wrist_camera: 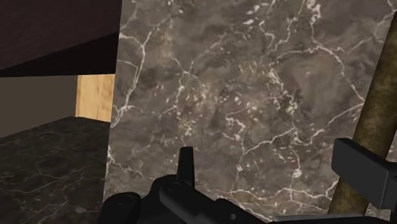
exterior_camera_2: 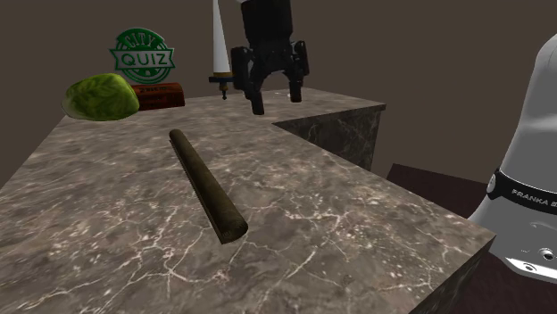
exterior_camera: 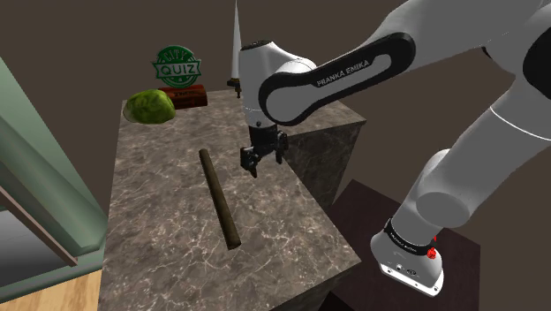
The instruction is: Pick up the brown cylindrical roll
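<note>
Dark veined marble counter [exterior_camera: 291, 221] fills the scene. The brown roll [exterior_camera: 218, 199] lies flat on it near the middle, running lengthwise from the far side toward the near edge.

Roll is long and thin w/ a matte, rough-looking skin. It's prob. stiff and light, so slip risk is low, but being round it may roll off sideways if nudged. Best hold is approx. mid-length, fingers across its axis, so neither end droops.

Gripper [exterior_camera: 262, 159] hovers just beside the roll's far end, fingers apart and clamped on nothing. In the wrist view the roll [wrist_camera: 375, 108] sits outside one finger, not between them.

Well beyond are a green leafy lump [exterior_camera: 148, 107], a reddish box [exterior_camera: 185, 95] and a QUIZ sign [exterior_camera: 177, 67].
</note>
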Motion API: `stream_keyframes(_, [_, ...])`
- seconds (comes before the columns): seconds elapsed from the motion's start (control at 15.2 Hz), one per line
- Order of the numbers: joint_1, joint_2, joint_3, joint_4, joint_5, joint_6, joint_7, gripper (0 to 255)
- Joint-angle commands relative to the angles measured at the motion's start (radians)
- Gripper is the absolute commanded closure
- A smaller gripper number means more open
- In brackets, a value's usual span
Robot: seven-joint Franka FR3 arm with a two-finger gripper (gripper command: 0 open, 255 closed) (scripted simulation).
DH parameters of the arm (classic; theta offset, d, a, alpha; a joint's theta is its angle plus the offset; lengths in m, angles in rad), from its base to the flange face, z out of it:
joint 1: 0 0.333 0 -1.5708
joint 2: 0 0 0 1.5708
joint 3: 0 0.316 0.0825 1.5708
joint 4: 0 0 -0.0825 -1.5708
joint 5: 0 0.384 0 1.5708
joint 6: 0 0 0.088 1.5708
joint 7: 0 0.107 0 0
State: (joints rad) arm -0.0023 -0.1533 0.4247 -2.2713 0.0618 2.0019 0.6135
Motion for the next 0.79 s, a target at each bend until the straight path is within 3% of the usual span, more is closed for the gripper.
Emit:
stream_keyframes(0.0, [-0.002,0.077,0.02,0.048,-0.032,0.034,0.074,0])
stream_keyframes(0.33, [0.023,0.284,0.042,0.203,-0.144,0.082,0.263,0])
stream_keyframes(0.73, [0.099,0.531,0.011,0.442,-0.273,0.084,0.453,0])
